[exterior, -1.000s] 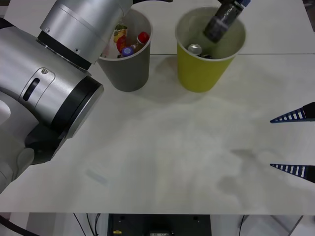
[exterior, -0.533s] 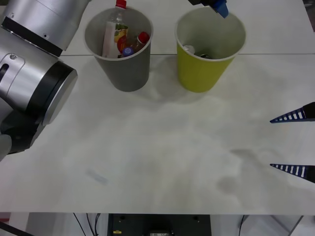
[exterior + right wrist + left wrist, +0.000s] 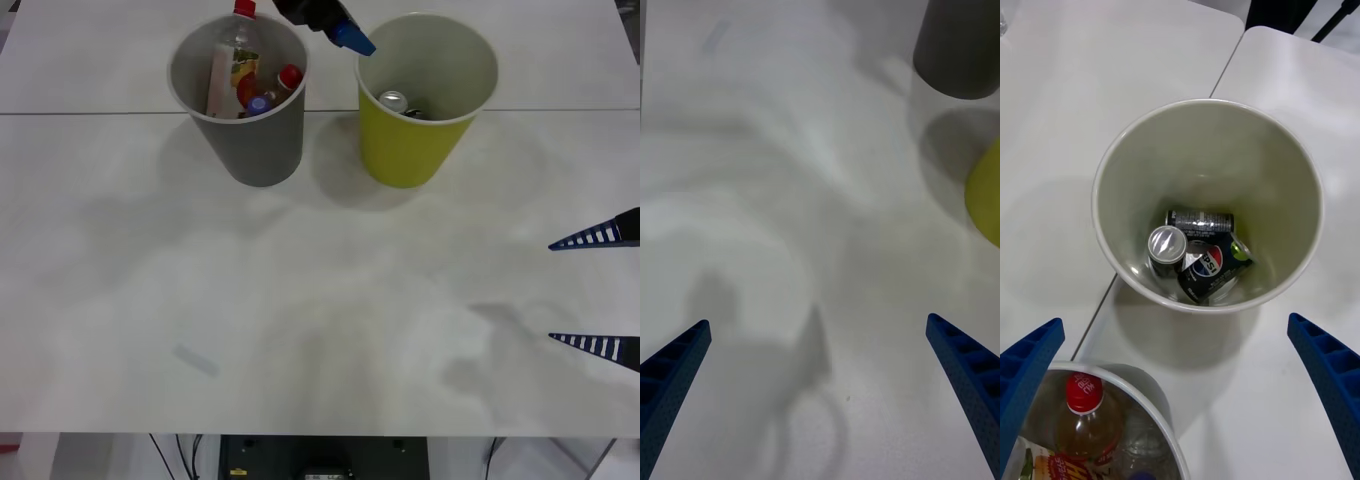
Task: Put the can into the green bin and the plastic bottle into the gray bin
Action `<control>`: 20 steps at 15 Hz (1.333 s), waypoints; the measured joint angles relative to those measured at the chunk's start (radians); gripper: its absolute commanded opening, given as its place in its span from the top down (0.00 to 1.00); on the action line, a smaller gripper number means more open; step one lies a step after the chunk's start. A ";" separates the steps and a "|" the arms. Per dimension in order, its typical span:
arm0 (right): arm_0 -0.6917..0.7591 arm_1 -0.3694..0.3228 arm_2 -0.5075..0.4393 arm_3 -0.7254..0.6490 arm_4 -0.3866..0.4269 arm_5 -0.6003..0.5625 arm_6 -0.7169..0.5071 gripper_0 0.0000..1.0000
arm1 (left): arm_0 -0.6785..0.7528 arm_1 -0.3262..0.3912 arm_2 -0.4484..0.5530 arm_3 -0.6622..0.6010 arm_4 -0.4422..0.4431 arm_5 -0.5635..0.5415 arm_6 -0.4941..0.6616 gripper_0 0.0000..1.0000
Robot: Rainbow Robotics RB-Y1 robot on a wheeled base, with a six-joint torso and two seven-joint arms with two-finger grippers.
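Observation:
The green bin (image 3: 405, 150) stands at the back right of the table with a silver-topped can (image 3: 394, 100) inside. In the left wrist view the green bin (image 3: 1112, 161) holds the upright can (image 3: 1166, 244) beside two dark cans lying down. The gray bin (image 3: 255, 150) to its left holds a red-capped plastic bottle (image 3: 288, 78); that bottle (image 3: 1086, 394) also shows from the left wrist. My left gripper (image 3: 1174, 328) hangs open and empty high above both bins, its blue finger (image 3: 352, 38) between them. My right gripper (image 3: 598, 292) stands open at the table's right edge.
A second, taller bottle (image 3: 235, 50) leans in the gray bin. A small clear scrap (image 3: 195, 358) lies near the front left. From the right wrist, the gray bin (image 3: 955, 52) and green bin (image 3: 986, 195) stand far beyond my right gripper (image 3: 816, 322).
My left gripper held a dark can over the green bin, let it go, then moved left. The left arm's bulk has left the front view. The right arm is still.

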 measured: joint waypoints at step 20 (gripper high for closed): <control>0.000 0.000 0.000 0.000 0.000 0.000 0.000 0.00 | 1.051 0.370 0.707 -0.742 0.227 -0.097 -0.500 0.00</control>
